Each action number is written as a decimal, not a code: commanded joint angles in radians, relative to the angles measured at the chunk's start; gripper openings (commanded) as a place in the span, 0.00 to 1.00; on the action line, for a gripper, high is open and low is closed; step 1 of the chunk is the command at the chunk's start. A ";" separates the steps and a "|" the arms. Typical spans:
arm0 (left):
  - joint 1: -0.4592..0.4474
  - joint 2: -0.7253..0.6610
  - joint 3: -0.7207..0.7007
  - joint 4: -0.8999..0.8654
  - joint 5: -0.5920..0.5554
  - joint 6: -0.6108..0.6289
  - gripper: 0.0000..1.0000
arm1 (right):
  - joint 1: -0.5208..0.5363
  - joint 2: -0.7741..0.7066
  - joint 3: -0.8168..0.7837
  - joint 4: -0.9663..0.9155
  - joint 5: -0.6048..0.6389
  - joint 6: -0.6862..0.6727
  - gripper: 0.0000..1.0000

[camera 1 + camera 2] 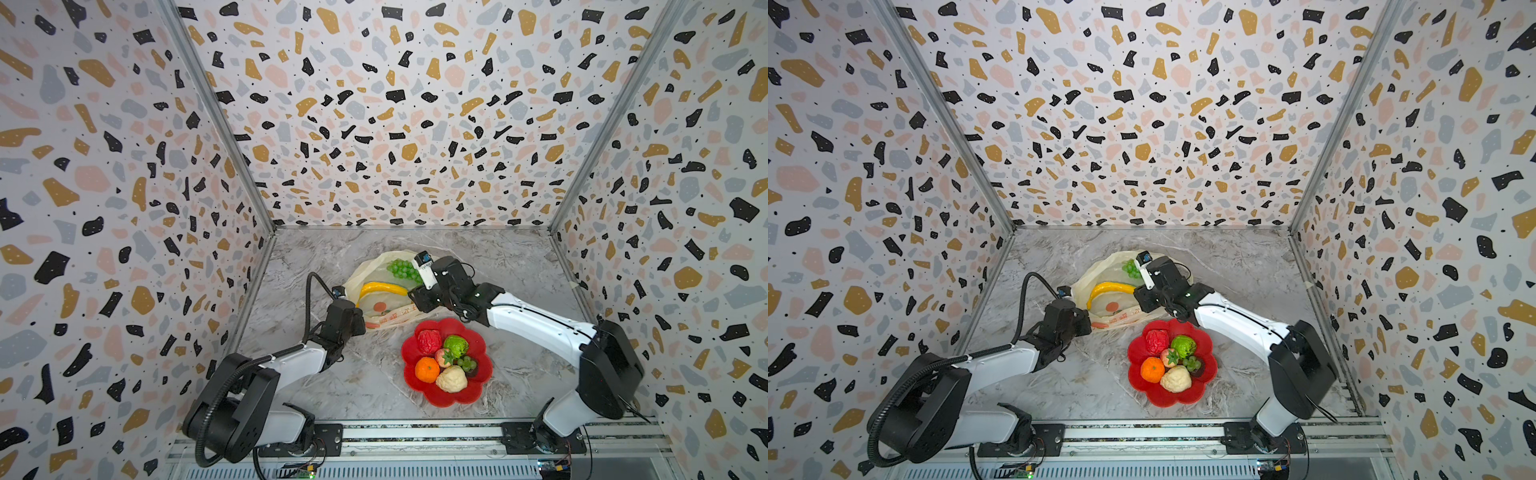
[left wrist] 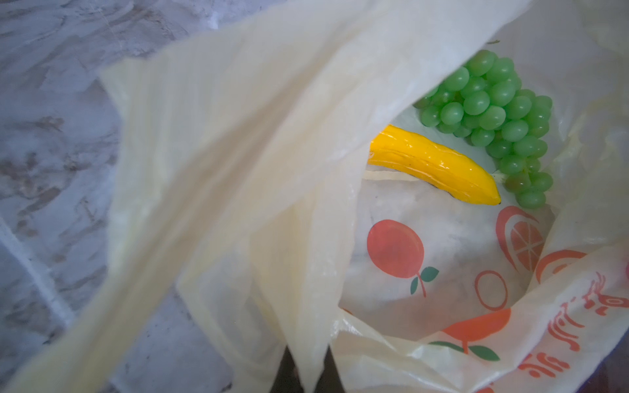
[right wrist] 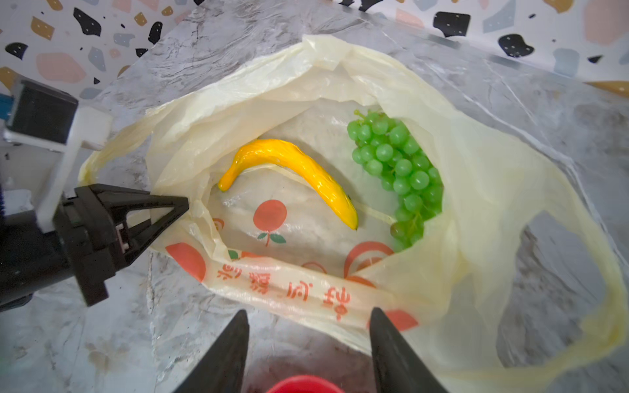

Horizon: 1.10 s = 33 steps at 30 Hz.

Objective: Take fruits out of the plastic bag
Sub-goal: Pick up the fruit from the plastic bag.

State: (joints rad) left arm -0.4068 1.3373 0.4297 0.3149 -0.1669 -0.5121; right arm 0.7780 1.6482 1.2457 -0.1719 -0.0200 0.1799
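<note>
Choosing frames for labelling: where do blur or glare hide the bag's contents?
Left wrist: the near fold of the plastic bag is blurred, the banana sharp. Right wrist: contents crisp, banana glinting. Both top views: sharp, wide-angle, bag small.

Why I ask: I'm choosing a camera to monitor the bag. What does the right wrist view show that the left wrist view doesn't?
Only the right wrist view: the left gripper shut on the rim of the plastic bag, the right gripper open, the edge of a red dish. Only the left wrist view: little new, just the bag wall up close. Both: the banana and grape bunch inside the bag.
</note>
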 commanded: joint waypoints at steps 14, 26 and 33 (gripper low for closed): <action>0.013 -0.018 -0.021 0.038 0.015 -0.008 0.00 | -0.041 0.377 0.340 -0.084 -0.130 -0.413 0.57; 0.015 -0.014 -0.021 0.046 0.029 -0.008 0.01 | -0.059 0.532 0.450 -0.109 -0.075 -0.453 0.53; 0.015 -0.013 -0.021 0.047 0.032 -0.006 0.01 | -0.066 0.600 0.508 -0.128 -0.043 -0.463 0.50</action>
State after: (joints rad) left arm -0.3985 1.3270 0.4210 0.3229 -0.1394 -0.5167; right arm 0.7170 2.2406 1.7061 -0.2649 -0.0849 -0.2676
